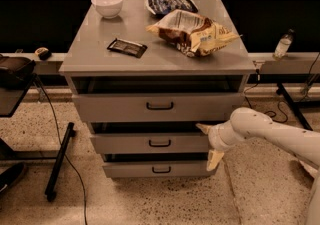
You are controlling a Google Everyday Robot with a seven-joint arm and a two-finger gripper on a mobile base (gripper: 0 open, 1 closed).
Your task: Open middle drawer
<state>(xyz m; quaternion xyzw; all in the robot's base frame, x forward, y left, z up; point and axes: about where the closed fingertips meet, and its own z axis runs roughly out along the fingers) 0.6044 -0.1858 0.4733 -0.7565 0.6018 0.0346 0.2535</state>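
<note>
The grey cabinet has three drawers stacked one above the other. The middle drawer (pixel 150 143) has a flat grey front with a small black loop handle (pixel 160 143), and a dark gap shows above it. My gripper (pixel 209 144) is at the right end of that drawer front, on the white arm coming in from the right. It is open, with one fingertip (pixel 202 128) at the front's top right corner and the other (pixel 215 160) below its bottom right corner. It holds nothing.
The top drawer (pixel 160 106) and bottom drawer (pixel 161 170) have like handles. On the cabinet top (pixel 95 51) lie a white bowl (pixel 107 4), a dark snack bar (pixel 127 47) and two chip bags (pixel 192 31). A black stand (pixel 60 161) is at the left, and a bottle (pixel 283 44) at the right.
</note>
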